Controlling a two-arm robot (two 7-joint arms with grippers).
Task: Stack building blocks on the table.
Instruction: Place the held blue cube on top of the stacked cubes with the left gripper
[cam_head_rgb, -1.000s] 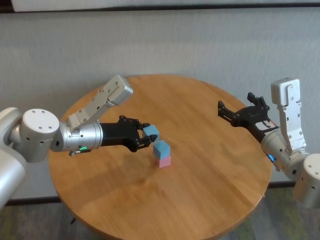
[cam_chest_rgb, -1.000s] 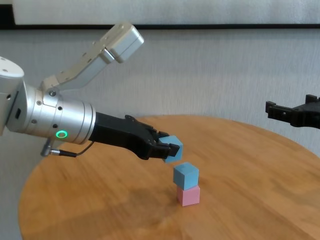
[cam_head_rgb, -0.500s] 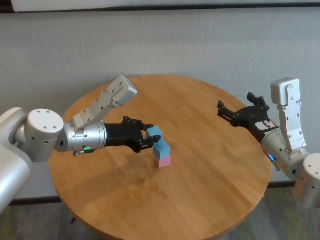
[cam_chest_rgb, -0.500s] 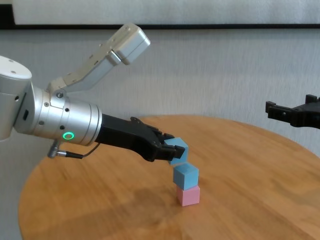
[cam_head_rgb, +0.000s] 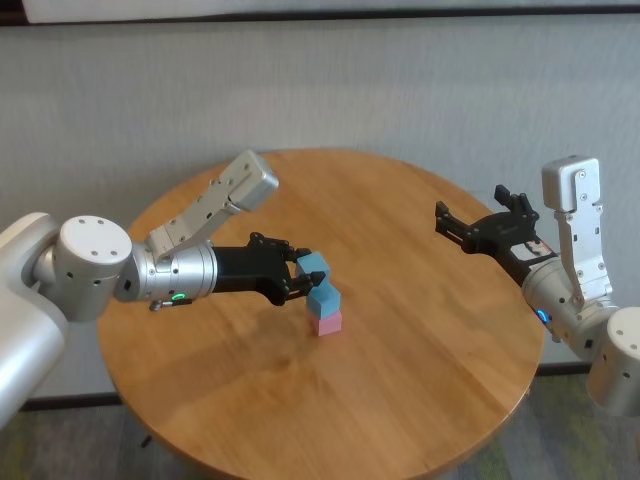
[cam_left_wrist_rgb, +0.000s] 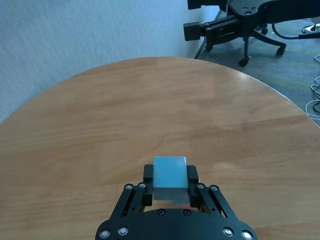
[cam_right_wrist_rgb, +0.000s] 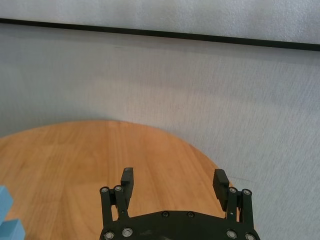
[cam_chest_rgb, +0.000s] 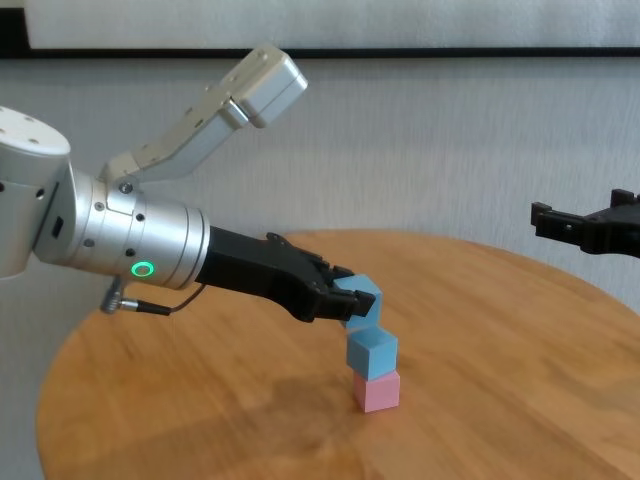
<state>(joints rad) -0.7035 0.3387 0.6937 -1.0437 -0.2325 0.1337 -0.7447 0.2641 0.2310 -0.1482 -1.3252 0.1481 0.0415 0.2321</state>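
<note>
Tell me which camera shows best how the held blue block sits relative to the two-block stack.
The chest view: from the side, the held blue block in the left gripper hangs tilted right above the stacked blue block on the pink block. The head view shows them overlapping. The left wrist view hides the stack; the right wrist view catches only blue corners.

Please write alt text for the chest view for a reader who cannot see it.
The left gripper holds a blue cube tilted just above a stack: second blue cube on a pink cube, on a round wooden table. The right gripper hangs open at the right edge.
</note>
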